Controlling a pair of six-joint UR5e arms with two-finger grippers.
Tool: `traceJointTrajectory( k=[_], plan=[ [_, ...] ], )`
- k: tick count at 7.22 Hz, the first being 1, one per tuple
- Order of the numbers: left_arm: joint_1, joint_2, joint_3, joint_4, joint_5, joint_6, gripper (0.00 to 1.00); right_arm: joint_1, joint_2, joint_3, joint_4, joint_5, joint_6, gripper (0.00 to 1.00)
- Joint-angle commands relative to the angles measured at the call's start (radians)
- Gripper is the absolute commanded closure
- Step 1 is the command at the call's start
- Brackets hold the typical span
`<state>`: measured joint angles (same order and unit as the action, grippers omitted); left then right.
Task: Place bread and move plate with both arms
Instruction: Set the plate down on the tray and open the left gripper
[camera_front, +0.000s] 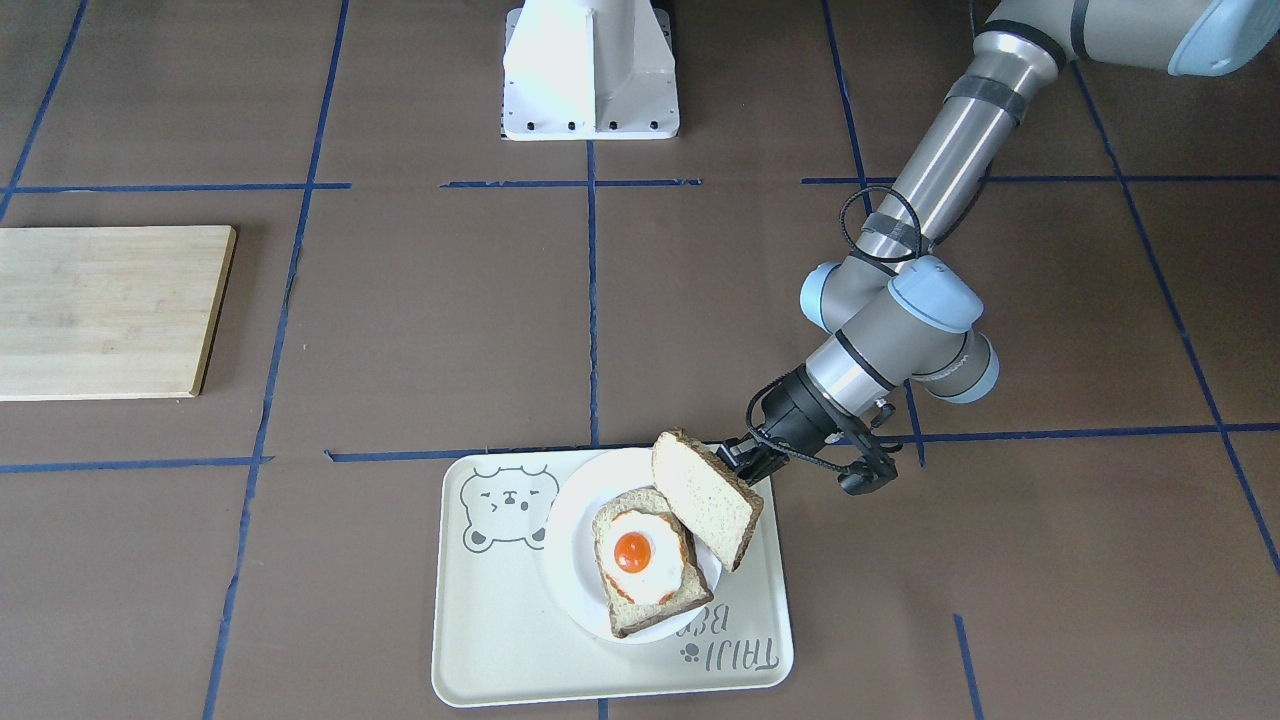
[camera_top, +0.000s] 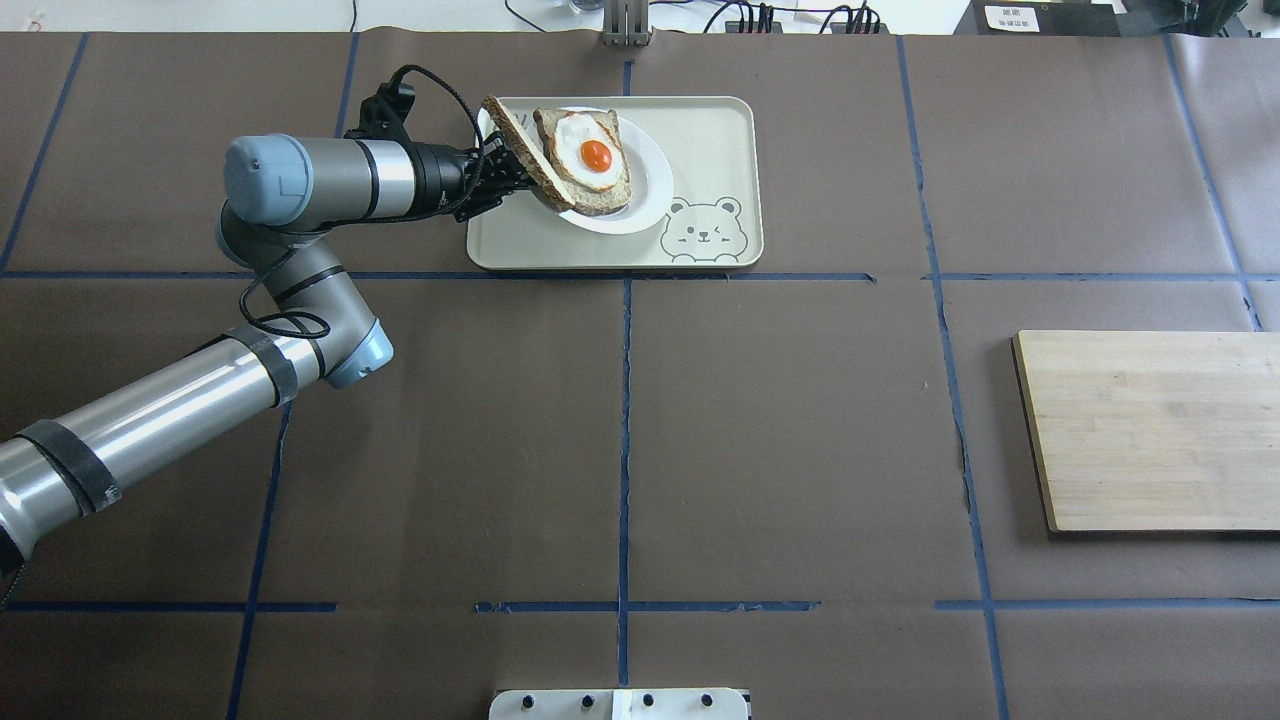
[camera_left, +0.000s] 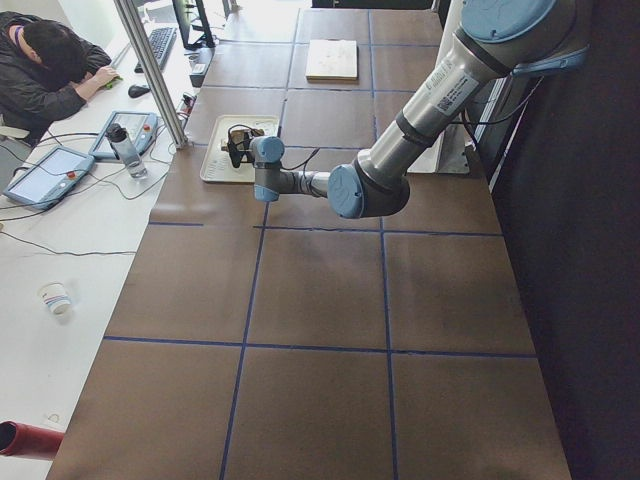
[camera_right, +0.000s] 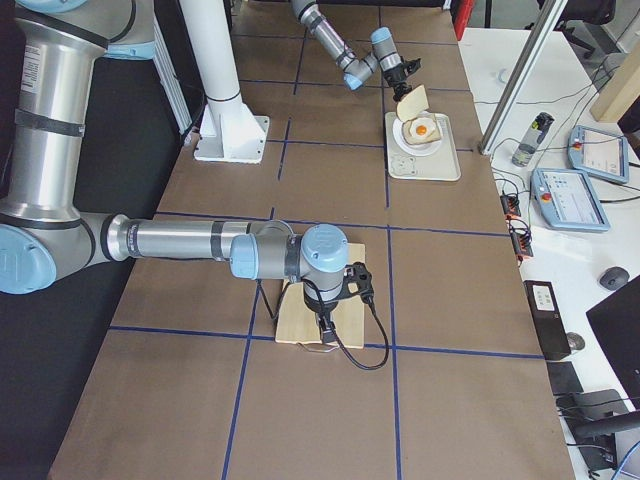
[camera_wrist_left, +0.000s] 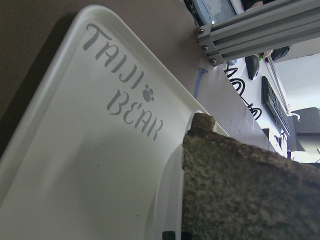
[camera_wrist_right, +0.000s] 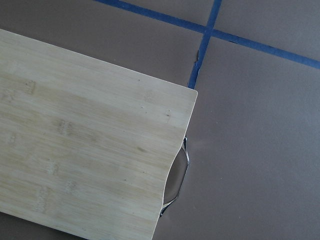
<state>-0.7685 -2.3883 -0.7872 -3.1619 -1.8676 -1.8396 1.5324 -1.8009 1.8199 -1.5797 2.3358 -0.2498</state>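
My left gripper (camera_front: 745, 462) is shut on the bread (camera_front: 705, 500), a pale slice with a brown crust, and holds it steeply tilted at the side of the white plate (camera_front: 568, 540). The bread (camera_top: 515, 140) leans next to a toast slice with a fried egg (camera_front: 645, 565) that lies on the plate (camera_top: 650, 180). In the left wrist view the bread's crust (camera_wrist_left: 250, 190) fills the lower right. My right gripper (camera_right: 322, 325) shows only in the exterior right view, over a wooden board; I cannot tell whether it is open or shut.
The plate sits on a cream tray with a bear drawing (camera_front: 500, 620) near the table's operator side. A wooden cutting board (camera_top: 1150, 430) with a metal handle (camera_wrist_right: 180, 180) lies at the robot's right. Blue tape lines cross the brown table.
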Motion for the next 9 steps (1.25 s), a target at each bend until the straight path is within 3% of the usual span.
traceJointTrajectory(
  k=[1,2,5,7,8,9],
  plan=[
    [-0.003,0.003,-0.004,0.0,-0.001,0.008,0.09,0.0,0.002,0.003,0.001,0.0,0.012,0.0],
    [-0.009,0.004,-0.006,0.0,-0.002,0.032,0.0,0.0,0.002,0.006,0.001,0.0,0.018,0.0],
    [-0.029,0.017,-0.021,0.01,-0.001,0.085,0.0,0.0,0.002,0.006,0.001,0.0,0.02,0.0],
    [-0.028,0.015,-0.1,0.116,-0.002,0.085,0.0,0.0,0.002,0.004,0.001,0.0,0.02,0.0],
    [-0.037,0.02,-0.136,0.17,-0.027,0.085,0.0,0.0,0.002,0.004,0.001,0.0,0.02,0.0],
    [-0.088,0.02,-0.176,0.274,-0.156,0.091,0.0,0.0,0.002,0.004,0.001,0.002,0.02,0.0]
  ],
)
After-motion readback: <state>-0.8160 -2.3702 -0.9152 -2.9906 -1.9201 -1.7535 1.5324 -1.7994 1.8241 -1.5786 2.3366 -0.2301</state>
